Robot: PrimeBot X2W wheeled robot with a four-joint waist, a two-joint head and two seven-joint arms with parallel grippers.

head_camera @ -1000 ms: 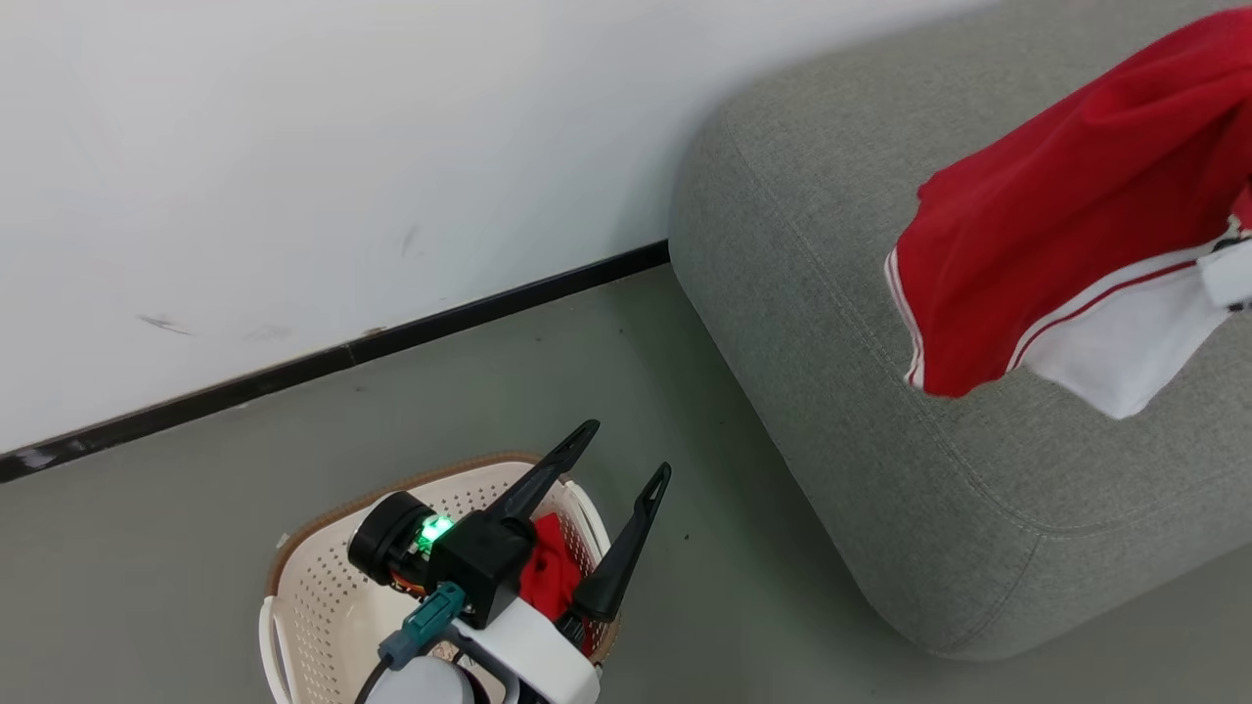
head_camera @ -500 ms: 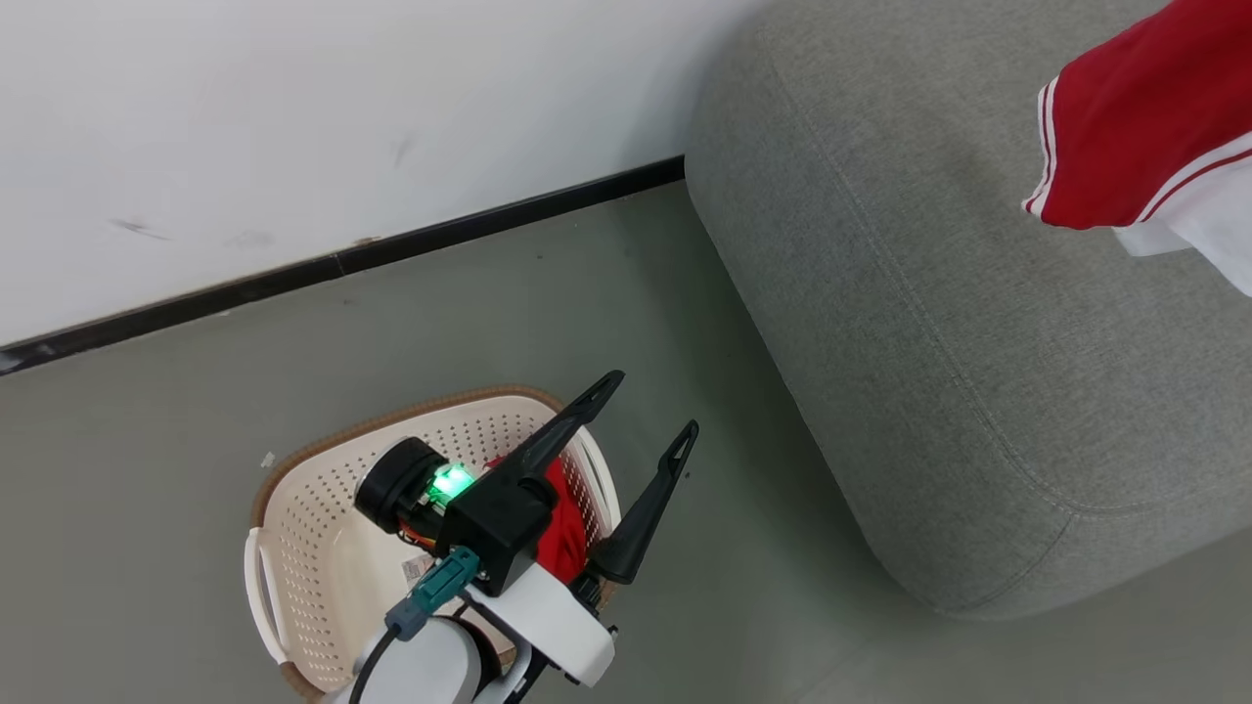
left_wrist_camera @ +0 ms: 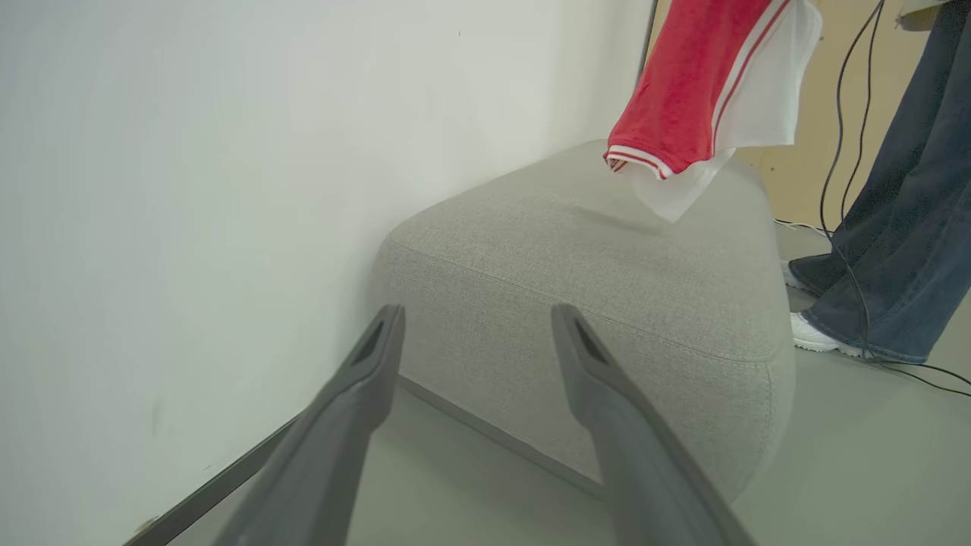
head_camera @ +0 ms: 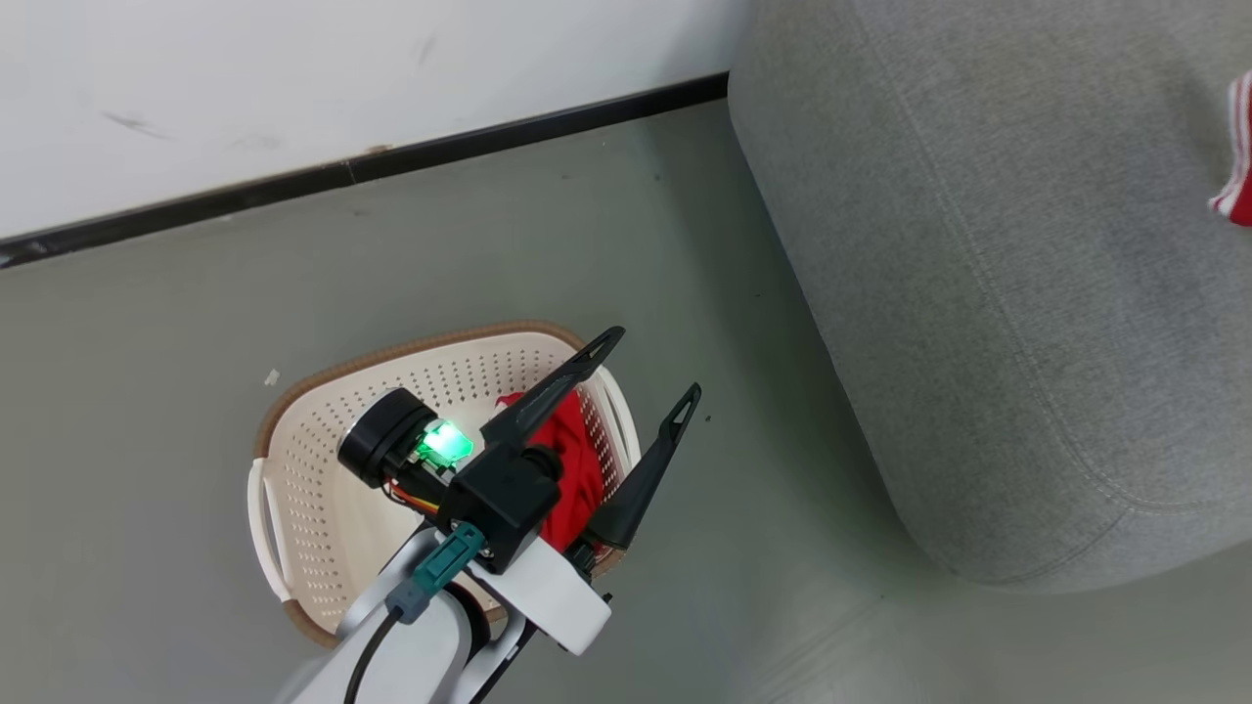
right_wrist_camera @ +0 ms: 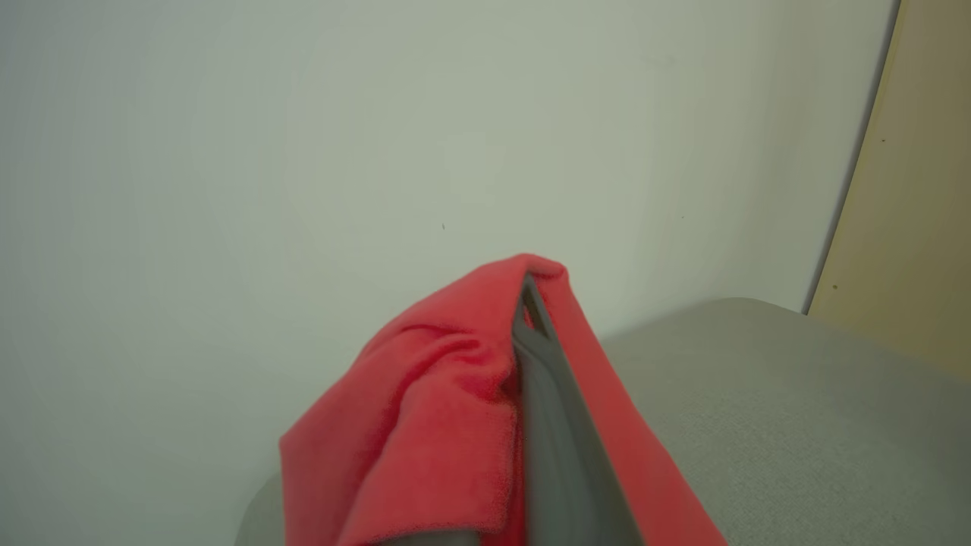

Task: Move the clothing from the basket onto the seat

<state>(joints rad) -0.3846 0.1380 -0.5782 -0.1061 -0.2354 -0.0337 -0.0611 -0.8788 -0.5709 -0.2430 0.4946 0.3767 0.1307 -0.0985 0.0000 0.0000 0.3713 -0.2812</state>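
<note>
My left gripper point(head_camera: 653, 367) is open and empty, hovering over the right end of the cream basket point(head_camera: 313, 489) on the floor; its fingers point(left_wrist_camera: 607, 394) point toward the grey seat point(left_wrist_camera: 592, 265). A red garment point(head_camera: 572, 460) lies inside the basket, partly hidden by the gripper. My right gripper point(right_wrist_camera: 531, 303) is shut on the other red garment point(right_wrist_camera: 440, 409), which drapes over its fingers. That garment point(left_wrist_camera: 698, 83) hangs above the seat with its white panel, and its striped edge point(head_camera: 1234, 156) peeks in at the head view's right border above the seat point(head_camera: 1027, 293).
A white wall with a black baseboard point(head_camera: 342, 176) runs behind the basket and meets the seat. A person's legs in jeans point(left_wrist_camera: 895, 227) stand beyond the seat, with dark cables point(left_wrist_camera: 842, 152) hanging there. Grey floor point(head_camera: 763, 587) lies between basket and seat.
The head camera has tilted down and left, so the basket sits higher in view. The held garment has slid toward the right edge, almost out of the head view.
</note>
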